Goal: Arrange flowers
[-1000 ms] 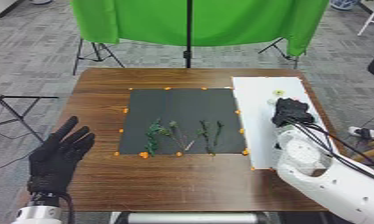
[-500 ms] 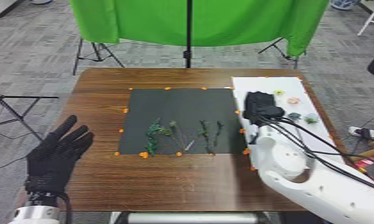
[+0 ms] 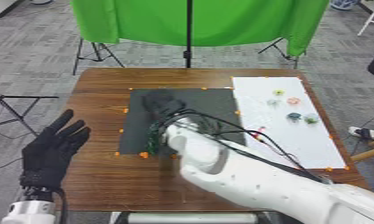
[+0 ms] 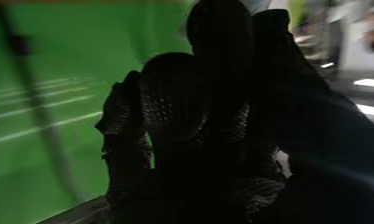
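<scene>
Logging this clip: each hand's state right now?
Left hand: open, empty.
Right hand: over the black mat; cannot tell whether open, closed or holding anything.

The right arm [image 3: 228, 172] slants over the black mat [image 3: 214, 100] and the near part of the white sheet [image 3: 254, 95], blocking a low crossing there. The right hand [image 3: 164, 102] obstructs the mat's far left part. A hand could pass over the mat's far right part, between that hand and the sheet. On the sheet, 5 flower heads [image 3: 294, 116] obstruct the far half. Wooden table [image 3: 102, 125] gives a lane between the left hand [image 3: 52, 150] and the mat.
</scene>
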Robot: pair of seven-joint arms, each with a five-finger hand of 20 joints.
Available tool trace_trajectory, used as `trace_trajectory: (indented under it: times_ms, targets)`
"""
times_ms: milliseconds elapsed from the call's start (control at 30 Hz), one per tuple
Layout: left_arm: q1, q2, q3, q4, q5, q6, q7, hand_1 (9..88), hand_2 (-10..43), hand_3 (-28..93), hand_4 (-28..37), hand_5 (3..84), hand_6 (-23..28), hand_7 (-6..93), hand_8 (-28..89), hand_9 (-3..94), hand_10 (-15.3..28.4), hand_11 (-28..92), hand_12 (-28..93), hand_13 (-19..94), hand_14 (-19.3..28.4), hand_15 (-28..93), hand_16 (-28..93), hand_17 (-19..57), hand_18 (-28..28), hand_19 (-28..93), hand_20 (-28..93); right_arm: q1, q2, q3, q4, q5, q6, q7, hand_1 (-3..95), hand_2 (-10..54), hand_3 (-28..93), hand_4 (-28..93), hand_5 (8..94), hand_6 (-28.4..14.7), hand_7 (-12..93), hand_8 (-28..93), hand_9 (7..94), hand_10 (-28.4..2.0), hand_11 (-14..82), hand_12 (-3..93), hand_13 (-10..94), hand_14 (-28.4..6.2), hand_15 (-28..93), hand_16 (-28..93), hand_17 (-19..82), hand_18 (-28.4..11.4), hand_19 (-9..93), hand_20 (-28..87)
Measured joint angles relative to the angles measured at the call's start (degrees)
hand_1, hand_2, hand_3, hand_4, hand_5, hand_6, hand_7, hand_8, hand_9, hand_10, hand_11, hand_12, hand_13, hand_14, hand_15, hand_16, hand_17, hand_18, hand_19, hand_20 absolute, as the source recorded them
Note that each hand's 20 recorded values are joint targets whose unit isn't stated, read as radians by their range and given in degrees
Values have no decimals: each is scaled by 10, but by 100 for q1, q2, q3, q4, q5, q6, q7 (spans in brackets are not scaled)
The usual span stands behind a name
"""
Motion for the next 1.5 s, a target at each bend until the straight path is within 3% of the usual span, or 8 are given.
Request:
trace_trajectory:
  times_ms: [167,300,433,600,767,967,1167,1500]
  targets:
    - [-294,68,78,81,0,-5,-19,213,44,819,-283,381,83,110,-92,352,203,231,118,221,277,501,-73,-109,272,516,184,352,-254,-676,27,114,-13,80,559,-95,690,-283,870,26,168,29,937,-71,249,311,795,-43,670,234,315,-190,859,409]
    - [-370,127,85,87,-11,-5,-8,213,44,820,-283,381,83,109,-92,352,203,230,117,222,277,501,-73,-109,272,516,186,374,-225,-719,13,156,-219,88,536,-95,676,-283,846,24,164,23,921,-70,258,318,771,-48,689,234,297,-192,855,415]
    - [-363,243,170,99,-93,1,145,214,44,819,-283,381,83,110,-92,352,203,230,117,221,276,501,-73,-108,272,515,187,344,-151,-660,9,157,-666,59,500,-95,650,-283,804,24,158,6,881,-76,319,286,740,-55,719,220,279,-196,845,446]
    - [-350,487,285,125,-239,39,418,215,45,819,-283,382,84,109,-91,353,202,230,118,222,277,501,-73,-108,272,515,188,278,-82,-567,29,172,-1017,-118,455,-95,678,-283,773,24,165,-12,856,-83,379,248,726,-59,734,219,268,-201,839,462]
    - [-333,593,286,124,-293,80,456,218,47,818,-281,383,85,109,-91,352,203,230,118,221,277,501,-73,-108,272,515,189,212,-82,-482,45,82,-1044,-251,392,-95,739,-283,739,21,165,-119,831,-92,438,206,707,-71,756,216,258,-210,832,481]
    - [-322,506,248,122,-284,79,328,219,45,819,-280,384,86,110,-92,352,204,230,117,220,277,502,-73,-108,271,515,190,127,-73,-360,-11,32,-1083,-205,374,-95,735,-283,716,18,163,-124,812,-96,464,211,693,-80,769,219,249,-215,828,487]
    - [-223,223,49,88,-180,71,-31,219,45,820,-280,384,86,108,-91,352,203,229,117,221,277,502,-74,-107,271,514,191,2,6,-169,-198,-12,-1112,-158,377,-95,733,-283,708,13,159,-124,803,-97,471,208,687,-81,772,216,244,-218,824,491]
    - [-5,-78,49,59,-109,60,-48,217,45,820,-281,383,86,108,-90,352,203,230,118,220,277,501,-73,-107,271,513,192,-386,597,835,-1324,912,-949,181,371,-95,729,-283,701,5,153,-121,784,-106,470,202,670,-91,773,210,228,-225,815,498]
